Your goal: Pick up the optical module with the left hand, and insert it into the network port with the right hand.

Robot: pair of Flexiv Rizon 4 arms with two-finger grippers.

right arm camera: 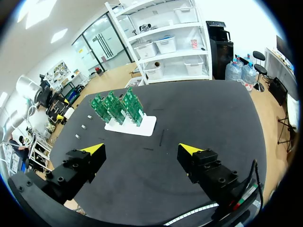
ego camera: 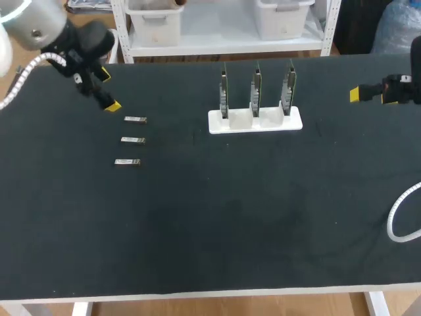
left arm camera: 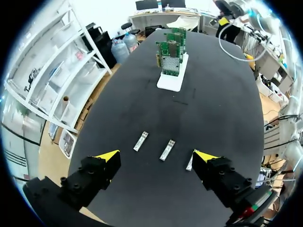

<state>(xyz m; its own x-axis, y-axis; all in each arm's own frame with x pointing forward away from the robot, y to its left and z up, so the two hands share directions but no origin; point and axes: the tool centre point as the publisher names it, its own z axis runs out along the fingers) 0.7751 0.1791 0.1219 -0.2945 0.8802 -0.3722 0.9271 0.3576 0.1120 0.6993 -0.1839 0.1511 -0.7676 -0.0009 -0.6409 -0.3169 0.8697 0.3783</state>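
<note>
- The head view alone takes in both arms and the whole worktop (ego camera: pixel 210 224). It shows the far module (ego camera: pixel 135 119), middle module (ego camera: pixel 132 139) and near module (ego camera: pixel 127 162) lying in a short column on the left side, each apart from the next.
- All three modules lie flat and parallel. Their long axes run across the worktop toward the white stand (ego camera: pixel 255 120), which is well apart to their right. Which end faces the stand cannot be told.
- The left wrist view alone shows the middle module (left arm camera: pixel 167 149) ahead of and between its own fingers. One outer module is partly hidden behind a finger.
- The right wrist view shows the modules only as small specks to the left of the stand.
- Three circuit boards (ego camera: pixel 255 92) stand upright on edge in the stand, side by side. The left wrist view sees them nearly face on, one behind another. The right wrist view shows their green faces.
- The left arm enters at the far left corner. The left end effector (ego camera: pixel 109 91) is angled down above the worktop just beside the far module, spread wide, and holds nothing.
- The right arm enters at the right edge. The right end effector (ego camera: pixel 360 94) points toward the stand from well clear of it, spread wide, and holds nothing.
- A white cable (ego camera: pixel 401 217) loops over the worktop's right edge.
</note>
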